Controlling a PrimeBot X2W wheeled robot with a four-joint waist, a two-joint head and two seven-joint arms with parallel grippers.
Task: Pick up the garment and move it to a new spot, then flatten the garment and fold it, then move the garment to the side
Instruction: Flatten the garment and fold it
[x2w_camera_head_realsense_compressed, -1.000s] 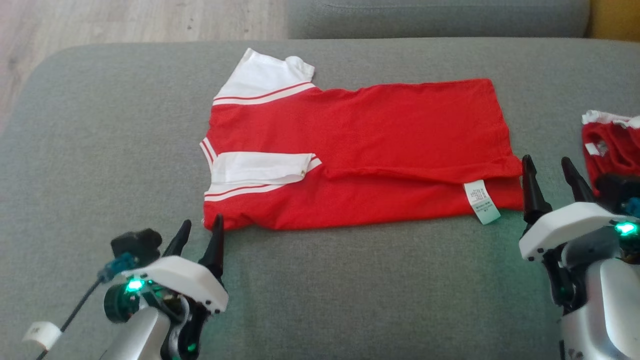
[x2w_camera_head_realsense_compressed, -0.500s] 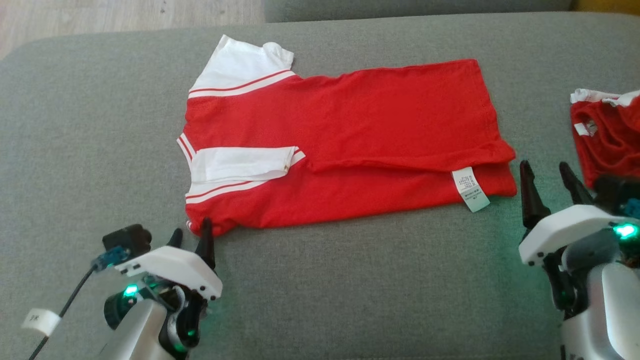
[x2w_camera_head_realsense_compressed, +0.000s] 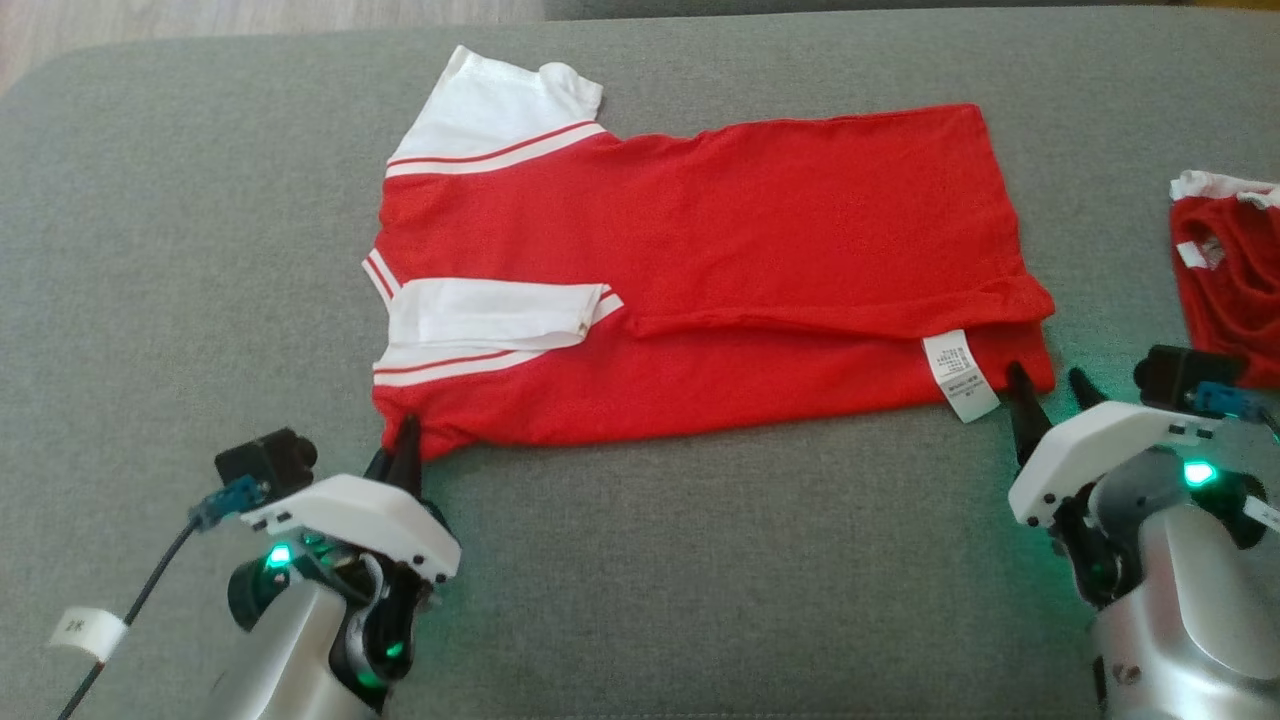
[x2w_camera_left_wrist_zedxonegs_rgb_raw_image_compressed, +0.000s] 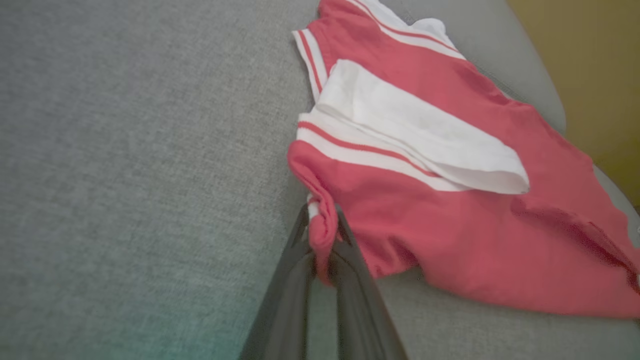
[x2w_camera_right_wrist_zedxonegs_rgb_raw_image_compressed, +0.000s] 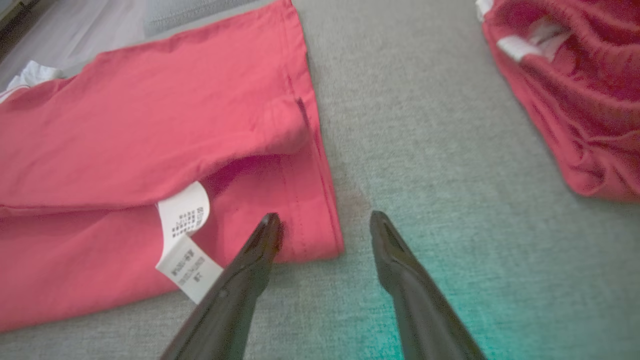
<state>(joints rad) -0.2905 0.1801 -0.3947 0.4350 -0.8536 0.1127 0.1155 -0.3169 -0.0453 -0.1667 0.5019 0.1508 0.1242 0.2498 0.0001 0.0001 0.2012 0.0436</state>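
Cushion (x2w_camera_head_realsense_compressed: 700, 570) bears garment (x2w_camera_head_realsense_compressed: 760, 240), corner pinched in left gripper (x2w_camera_left_wrist_zedxonegs_rgb_raw_image_compressed: 321, 215).

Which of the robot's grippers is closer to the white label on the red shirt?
The right gripper: open, straddling the shirt corner beside the label. The left gripper pinches the opposite, sleeve-end corner.

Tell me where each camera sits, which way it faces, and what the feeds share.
Head: above, looking forward and down at the red shirt on the grey cushion; left gripper lower left, right gripper lower right.
Left wrist: low, along its shut jaws pinching the shirt's striped-end corner.
Right wrist: along its open jaws, either side of the hem corner by the care label.
Shared: head and right wrist both show the second red garment.
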